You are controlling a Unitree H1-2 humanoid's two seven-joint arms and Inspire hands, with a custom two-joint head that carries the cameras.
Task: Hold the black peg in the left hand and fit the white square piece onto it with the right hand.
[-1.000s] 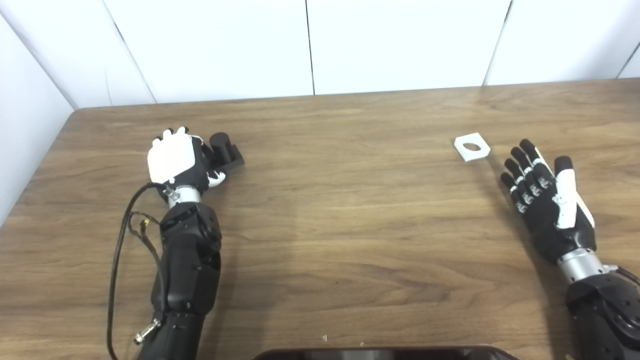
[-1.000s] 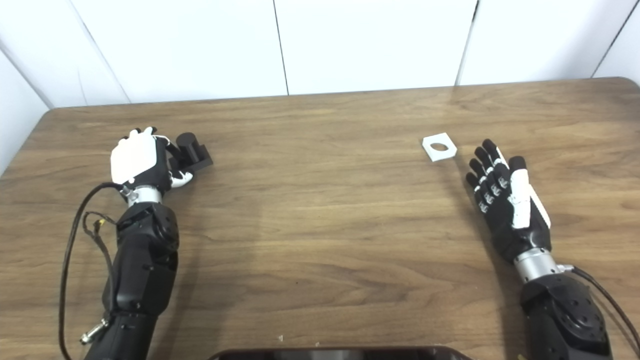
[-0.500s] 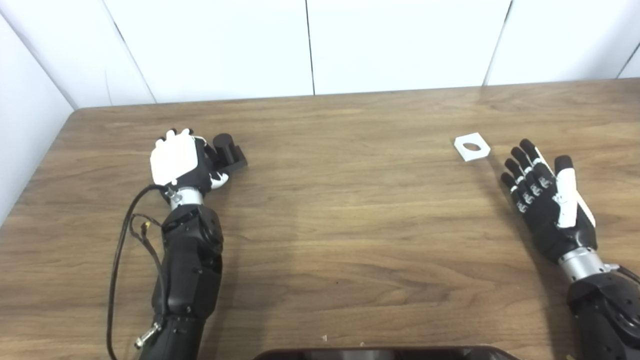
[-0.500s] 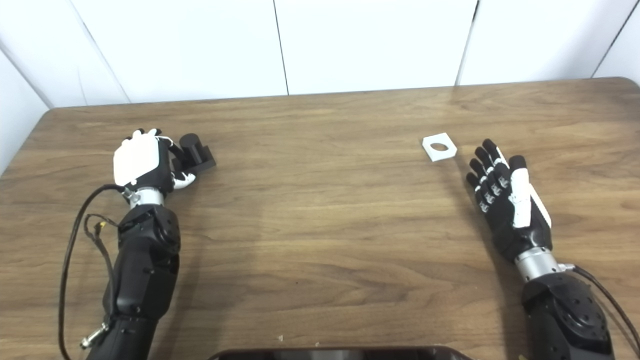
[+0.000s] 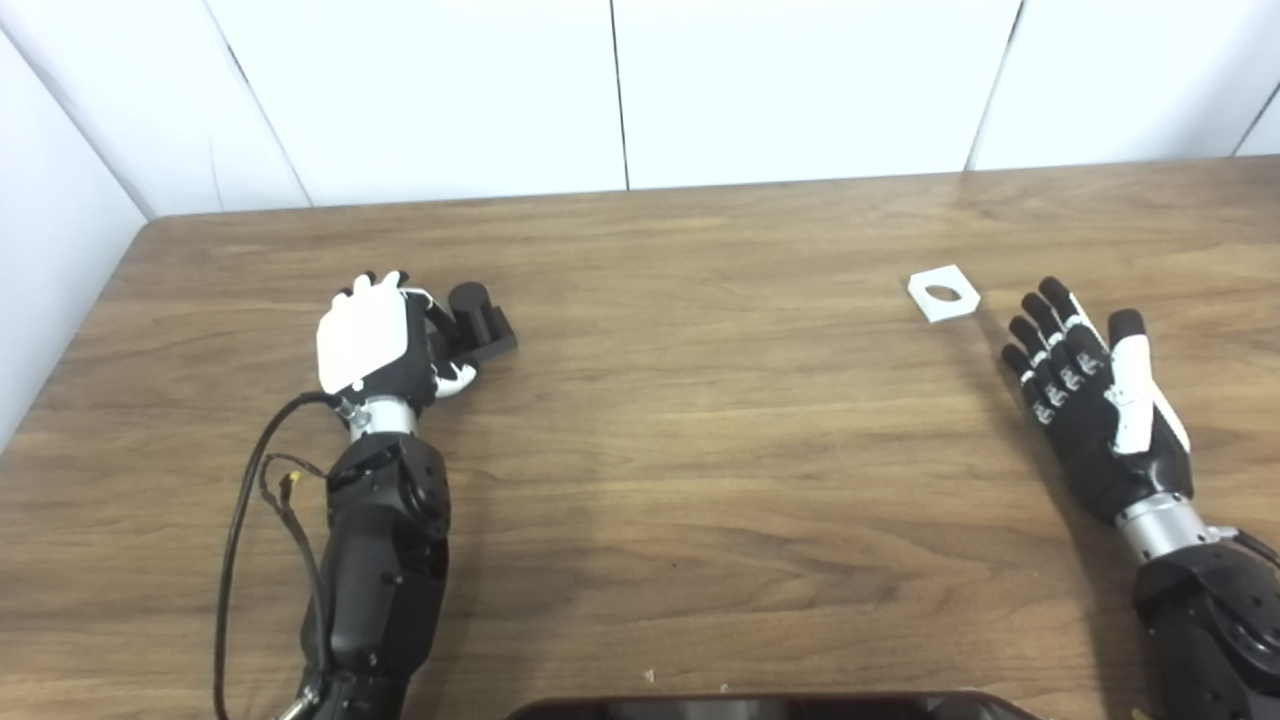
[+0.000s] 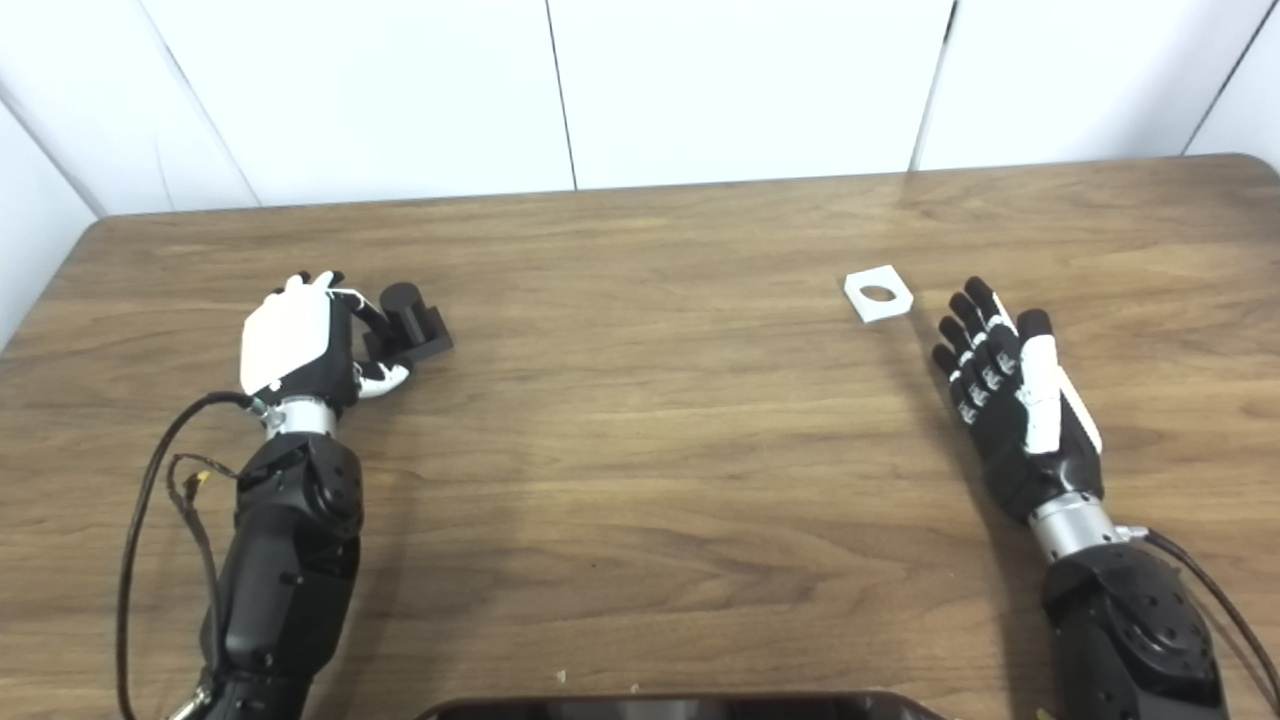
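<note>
At the left of the frame, the left hand (image 5: pixel 375 340) has its fingers wrapped around the peg (image 5: pixel 480 325). At the right, the right hand (image 5: pixel 1090 385) is spread and empty. The square (image 5: pixel 943 293) lies just left of its fingertips. I think grabbing the square comes next.

**Left hand carries the peg toward the white piece**

The left hand (image 5: pixel 372 343), fingers closed on the black peg (image 5: pixel 478 322), has shifted rightward and nearer the bench's front edge, toward the white square piece (image 5: pixel 943 293); the peg has travelled with it; its forearm now leans more upright.
</note>
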